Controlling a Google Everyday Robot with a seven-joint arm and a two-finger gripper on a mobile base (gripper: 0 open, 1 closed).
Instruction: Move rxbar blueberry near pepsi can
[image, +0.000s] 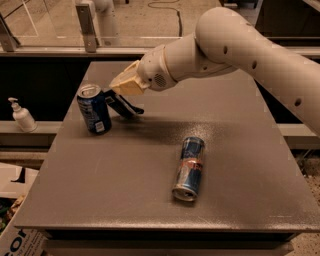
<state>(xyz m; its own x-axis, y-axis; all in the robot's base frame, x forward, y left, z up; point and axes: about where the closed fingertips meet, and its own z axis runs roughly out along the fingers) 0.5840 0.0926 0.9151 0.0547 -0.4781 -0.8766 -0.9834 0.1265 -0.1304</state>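
Navy rxbar blueberry (124, 105) hangs tilted between the narrow jaws of the gripper (119, 94), beside the pepsi can (94, 110).

Lab-like room: glass partition (45, 22), floor cable (177, 17), sanitizer bottle (22, 116); hand (125, 106) beside pepsi can (94, 109).

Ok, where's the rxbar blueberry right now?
In the camera view, the rxbar blueberry is held tilted in the gripper, low over the table's far-left part, just right of the upright pepsi can.
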